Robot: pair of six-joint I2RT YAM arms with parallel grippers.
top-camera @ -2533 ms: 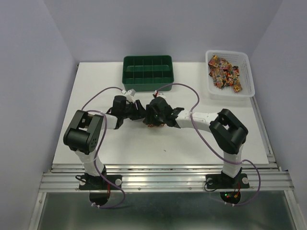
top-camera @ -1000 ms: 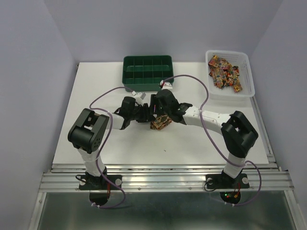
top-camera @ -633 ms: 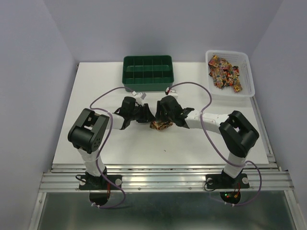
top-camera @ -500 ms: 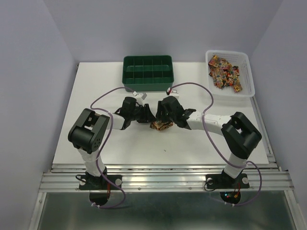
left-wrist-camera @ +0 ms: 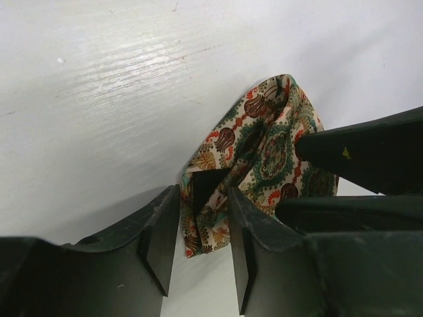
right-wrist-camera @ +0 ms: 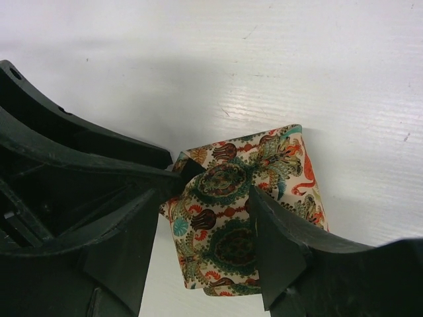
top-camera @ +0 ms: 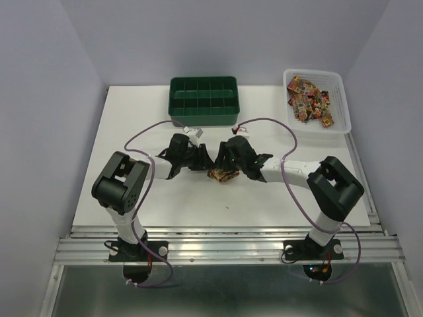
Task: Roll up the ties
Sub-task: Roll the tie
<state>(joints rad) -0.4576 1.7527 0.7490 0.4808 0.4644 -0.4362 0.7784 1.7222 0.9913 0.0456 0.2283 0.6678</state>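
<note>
The left gripper has its fingers drawn narrow, with a folded edge of the tie pinched in the slim gap between them. The rest of the bundled cloth spreads out beyond their tips and to one side. The right gripper meets the same tie from the opposite side. Its fingers are set a little wider and stand part open over the roll, so the patterned cloth fills the space between them and bulges out past the tips. The two grippers come almost nose to nose over the bundle, each one's dark fingers showing just beside the other's. The tie sits low on the white table, directly under both sets of fingers. Well beyond the fingertips, toward the far edge, stands a green tray. Far out to the right gripper's side, a white basket holds more ties in a loose heap.
</note>
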